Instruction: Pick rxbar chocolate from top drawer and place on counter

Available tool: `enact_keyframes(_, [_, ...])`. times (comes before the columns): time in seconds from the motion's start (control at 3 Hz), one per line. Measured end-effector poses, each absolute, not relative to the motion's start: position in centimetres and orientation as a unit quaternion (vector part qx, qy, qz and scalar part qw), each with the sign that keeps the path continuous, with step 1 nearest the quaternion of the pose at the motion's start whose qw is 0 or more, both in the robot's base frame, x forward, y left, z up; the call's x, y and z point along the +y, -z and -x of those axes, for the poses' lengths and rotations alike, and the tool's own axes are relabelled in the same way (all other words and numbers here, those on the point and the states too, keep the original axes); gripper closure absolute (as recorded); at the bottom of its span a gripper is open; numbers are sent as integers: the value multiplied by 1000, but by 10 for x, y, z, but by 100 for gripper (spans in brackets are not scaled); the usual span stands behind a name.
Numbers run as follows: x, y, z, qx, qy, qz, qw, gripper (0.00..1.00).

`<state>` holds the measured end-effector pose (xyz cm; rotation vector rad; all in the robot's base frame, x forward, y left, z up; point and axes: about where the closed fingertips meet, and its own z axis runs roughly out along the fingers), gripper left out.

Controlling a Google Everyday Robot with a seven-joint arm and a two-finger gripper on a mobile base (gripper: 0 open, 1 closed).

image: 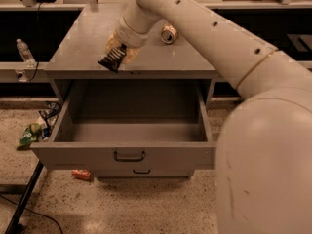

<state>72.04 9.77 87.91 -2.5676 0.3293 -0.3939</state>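
My gripper [116, 51] is shut on the rxbar chocolate [112, 59], a small black-wrapped bar that hangs tilted from the fingers. It hovers just above the front left part of the grey counter [87, 38], over its front edge. The top drawer [127, 152] stands pulled wide open below, and its grey inside shows nothing in it. Its dark curved handle sits at the middle of the front. My white arm fills the right side of the view.
A crushed can [169, 33] lies on the counter's back middle. A plastic bottle [24, 51] stands at the left on a shelf. Wrappers [33, 132] and a red item [81, 174] lie on the floor. A lower drawer handle [141, 171] shows beneath.
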Motion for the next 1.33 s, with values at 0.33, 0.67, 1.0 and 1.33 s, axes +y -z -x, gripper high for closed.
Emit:
enact_keyframes(0.33, [126,-909,-765,128,167,929,303,100])
enact_keyframes(0.67, [148,-914,-795,137,187,919,320,100])
enact_keyframes(1.0, [164,-907,-829,165,221,910,309,82])
enact_keyframes(1.33, [168,-895,-855,193,246,906,286,58])
